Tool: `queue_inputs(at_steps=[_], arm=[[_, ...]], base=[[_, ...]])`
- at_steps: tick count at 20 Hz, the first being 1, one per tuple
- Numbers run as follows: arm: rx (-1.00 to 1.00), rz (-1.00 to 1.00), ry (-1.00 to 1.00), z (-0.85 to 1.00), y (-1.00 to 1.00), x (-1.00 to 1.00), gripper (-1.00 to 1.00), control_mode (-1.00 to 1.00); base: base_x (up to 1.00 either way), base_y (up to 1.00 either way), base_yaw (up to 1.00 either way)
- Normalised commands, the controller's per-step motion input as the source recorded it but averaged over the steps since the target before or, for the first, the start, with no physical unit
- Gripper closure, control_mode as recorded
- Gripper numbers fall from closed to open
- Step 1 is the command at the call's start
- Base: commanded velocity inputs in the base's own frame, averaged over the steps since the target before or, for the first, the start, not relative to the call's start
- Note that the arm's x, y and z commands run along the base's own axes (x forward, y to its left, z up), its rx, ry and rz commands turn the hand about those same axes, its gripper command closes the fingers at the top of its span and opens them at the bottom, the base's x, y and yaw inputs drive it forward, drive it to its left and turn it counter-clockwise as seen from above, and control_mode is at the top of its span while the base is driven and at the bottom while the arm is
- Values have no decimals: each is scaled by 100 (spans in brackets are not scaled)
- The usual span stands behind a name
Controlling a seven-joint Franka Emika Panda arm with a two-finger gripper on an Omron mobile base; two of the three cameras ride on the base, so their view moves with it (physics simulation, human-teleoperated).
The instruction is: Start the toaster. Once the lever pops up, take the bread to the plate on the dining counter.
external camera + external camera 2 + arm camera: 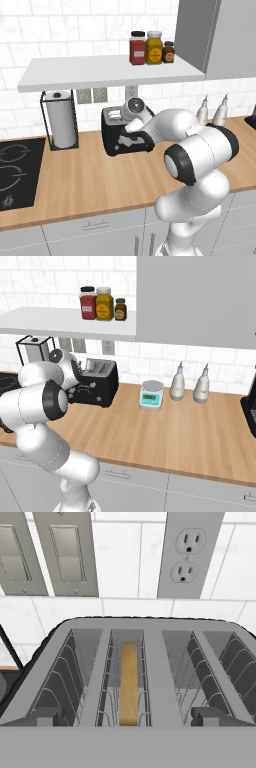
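The open fingers (128, 716) are held just above the toaster (145, 662), where the bread (129, 682) is seen in its second slot from the left

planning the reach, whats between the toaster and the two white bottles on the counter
In the right base view, a small kitchen scale stands between the toaster and the white bottles.

The white arm (200, 150) rises from the base, bends sharply at its dark-jointed elbow and reaches forward and down, its wrist tipped downward. The gripper (128, 718) hangs with its jaws spread wide, both dark finger tips (42, 717) apart, nothing between them.
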Motion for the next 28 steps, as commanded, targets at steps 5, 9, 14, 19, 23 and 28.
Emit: queue_inputs(at_steps=[5,9,14,19,23,28], arm=[[0,0,0,0,0,0,-100,-100],[0,0,0,0,0,0,-100,-100],[0,0,0,0,0,0,-100,-100],[0,0,0,0,0,0,-100,-100],[0,0,0,0,0,0,-100,-100],[0,0,0,0,0,0,-100,-100]], base=[[0,0,0],[0,0,0],[0,0,0],[0,0,0],[0,0,0],[0,0,0]])
